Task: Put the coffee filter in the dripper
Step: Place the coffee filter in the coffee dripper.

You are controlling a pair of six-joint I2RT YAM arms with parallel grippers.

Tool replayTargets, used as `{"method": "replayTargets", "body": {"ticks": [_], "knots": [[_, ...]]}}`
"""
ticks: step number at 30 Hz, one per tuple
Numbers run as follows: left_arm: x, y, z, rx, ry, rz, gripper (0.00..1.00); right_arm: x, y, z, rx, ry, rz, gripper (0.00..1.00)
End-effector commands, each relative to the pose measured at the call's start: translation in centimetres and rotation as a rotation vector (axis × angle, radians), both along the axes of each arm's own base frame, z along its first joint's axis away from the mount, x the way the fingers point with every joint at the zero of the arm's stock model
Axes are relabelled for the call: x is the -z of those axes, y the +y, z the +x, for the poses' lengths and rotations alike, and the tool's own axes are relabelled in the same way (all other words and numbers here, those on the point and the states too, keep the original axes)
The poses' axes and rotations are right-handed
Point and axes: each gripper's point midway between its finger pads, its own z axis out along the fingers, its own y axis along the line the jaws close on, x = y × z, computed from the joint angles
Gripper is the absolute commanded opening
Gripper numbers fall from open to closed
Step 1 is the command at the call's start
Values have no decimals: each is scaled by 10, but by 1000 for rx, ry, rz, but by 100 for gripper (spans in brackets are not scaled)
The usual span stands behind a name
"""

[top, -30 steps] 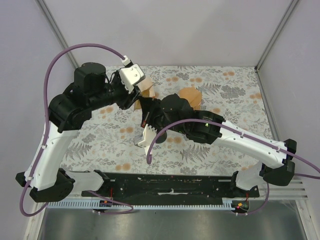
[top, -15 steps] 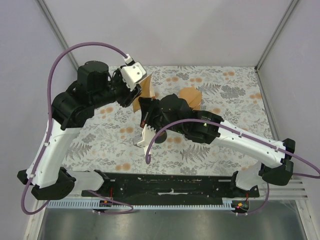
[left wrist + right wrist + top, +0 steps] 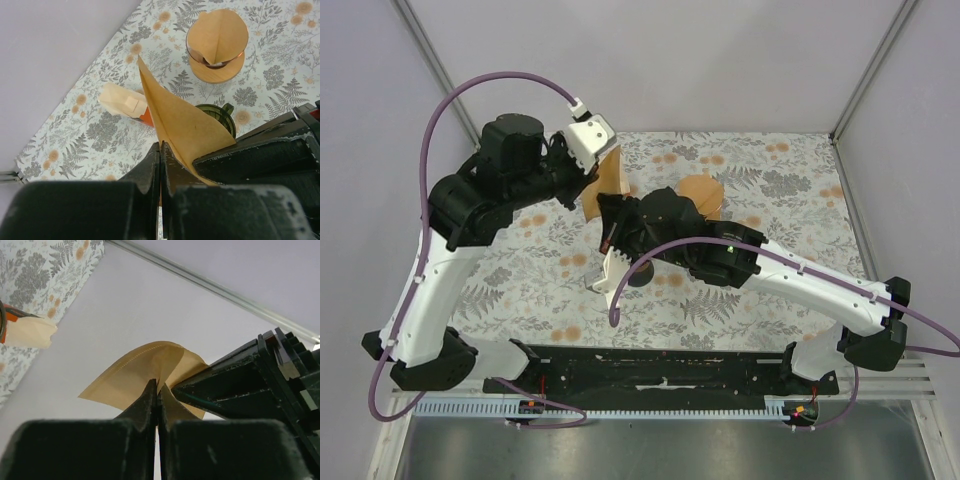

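The brown paper coffee filter (image 3: 182, 125) is held in the air between both arms, above the flowered table. My left gripper (image 3: 161, 147) is shut on its lower edge. My right gripper (image 3: 159, 390) is shut on another fold of the coffee filter (image 3: 135, 372). The two sets of fingers meet at the paper, almost touching. From above, the coffee filter (image 3: 611, 176) stands upright between the left gripper (image 3: 594, 180) and the right gripper (image 3: 607, 208). A dark green dripper (image 3: 219, 116) with a handle sits right under the paper.
A glass dripper on a round wooden base (image 3: 216, 46) stands further back, a brown filter sitting in it, and it also shows from above (image 3: 701, 189). A pale folded packet with a red part (image 3: 125, 101) lies to the left. Grey walls close the table's back and sides.
My left gripper has shut on the filter; it stood open a moment ago. The left arm has shifted slightly toward the back. The right arm has barely moved.
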Motion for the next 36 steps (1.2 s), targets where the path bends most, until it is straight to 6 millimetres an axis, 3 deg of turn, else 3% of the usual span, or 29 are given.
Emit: {"method": "replayTargets", "body": {"ticks": [1, 3, 5, 7, 11, 15, 16, 17, 21, 23, 26, 31, 36], "knots": [[-26, 5, -3, -29, -72, -69, 2, -29, -2, -1, 20, 53, 168, 8], [-33, 9, -3, -34, -127, -83, 2, -39, 2, -3, 11, 126, 275, 23], [-40, 17, -1, -53, -201, -86, 2, -51, 6, -6, -5, 190, 378, 43], [-44, 29, 4, -104, -278, -75, 2, -64, 10, -13, -45, 267, 473, 56], [-57, 37, 7, -150, -379, -130, 2, -87, 14, -45, -200, 537, 642, 68], [-69, 52, 13, -238, -493, -174, 2, -111, -3, -60, -293, 831, 835, 81], [-73, 57, 15, -266, -518, -186, 2, -114, -7, -59, -287, 926, 883, 82], [-72, 59, 16, -285, -529, -195, 2, -128, -13, -56, -301, 983, 961, 82], [-77, 61, 18, -316, -596, -265, 2, -161, -29, -24, -249, 1318, 1340, 79], [-78, 61, 18, -317, -625, -298, 2, -156, -22, -2, -168, 1495, 1469, 75], [-72, 56, 20, -313, -635, -342, 2, -150, -3, 17, -51, 1630, 1485, 71], [-61, 49, 17, -292, -621, -415, 2, -146, -2, 34, 43, 1686, 1576, 61], [-66, 54, 17, -341, -614, -532, 2, -117, -9, 43, 176, 1676, 1600, 60]]}}
